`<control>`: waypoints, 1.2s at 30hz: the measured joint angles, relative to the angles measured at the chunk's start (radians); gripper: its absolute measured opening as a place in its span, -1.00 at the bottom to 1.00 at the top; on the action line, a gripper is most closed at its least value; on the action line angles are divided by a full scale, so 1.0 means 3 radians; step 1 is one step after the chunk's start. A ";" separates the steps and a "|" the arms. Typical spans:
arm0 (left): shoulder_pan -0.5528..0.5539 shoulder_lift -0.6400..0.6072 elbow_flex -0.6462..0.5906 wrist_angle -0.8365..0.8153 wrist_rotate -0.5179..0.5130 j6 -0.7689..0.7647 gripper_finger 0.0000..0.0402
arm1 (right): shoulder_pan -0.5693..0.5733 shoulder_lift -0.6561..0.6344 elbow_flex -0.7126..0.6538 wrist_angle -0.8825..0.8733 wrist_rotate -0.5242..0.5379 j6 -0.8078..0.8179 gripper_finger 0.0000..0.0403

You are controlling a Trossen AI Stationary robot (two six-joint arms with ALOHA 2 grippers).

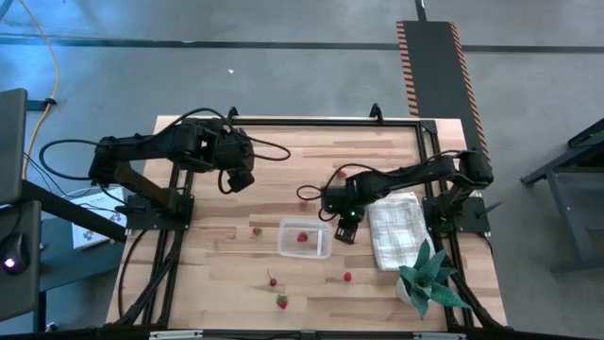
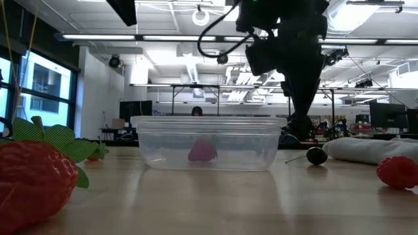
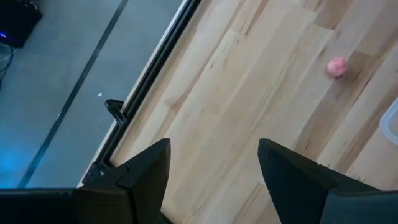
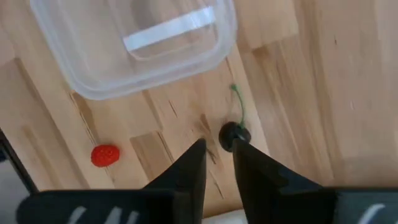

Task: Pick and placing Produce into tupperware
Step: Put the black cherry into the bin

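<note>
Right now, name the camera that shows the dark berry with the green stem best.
Right wrist view: the dark berry and its stem lie just ahead of the right gripper. The low view shows it side-on, small. The other views don't show it.

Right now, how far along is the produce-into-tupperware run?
Done: one red piece lies in the tupperware. In hand: nothing held; the right gripper sits just above the dark berry, jaws narrowly apart. Left: that berry plus roughly five pieces on the table, like one beside the tupperware. Left gripper waits open.

left gripper (image 3: 211, 168) fingers spread, right gripper (image 4: 217, 162) fingers narrow
</note>
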 joint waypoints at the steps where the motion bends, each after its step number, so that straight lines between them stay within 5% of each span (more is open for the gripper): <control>1: 0.0000 0.0000 0.0000 0.0000 0.0001 -0.0020 0.17 | -0.0022 0.0008 0.0000 -0.0040 -0.0008 0.0011 -0.55; 12: 0.0000 0.0000 0.0000 0.0005 0.0002 -0.0186 0.17 | 0.0033 0.0010 0.0000 0.0111 0.0418 -0.0181 -0.17; 16: 0.0000 0.0000 0.0000 0.0008 0.0002 -0.0220 0.17 | 0.0136 0.0034 0.0000 0.0105 0.0690 -0.0183 -0.15; 36: 0.0000 0.0001 0.0000 0.0051 0.0002 -0.0203 0.17 | 0.0303 0.0542 0.0000 0.0322 0.0593 -0.0268 -0.15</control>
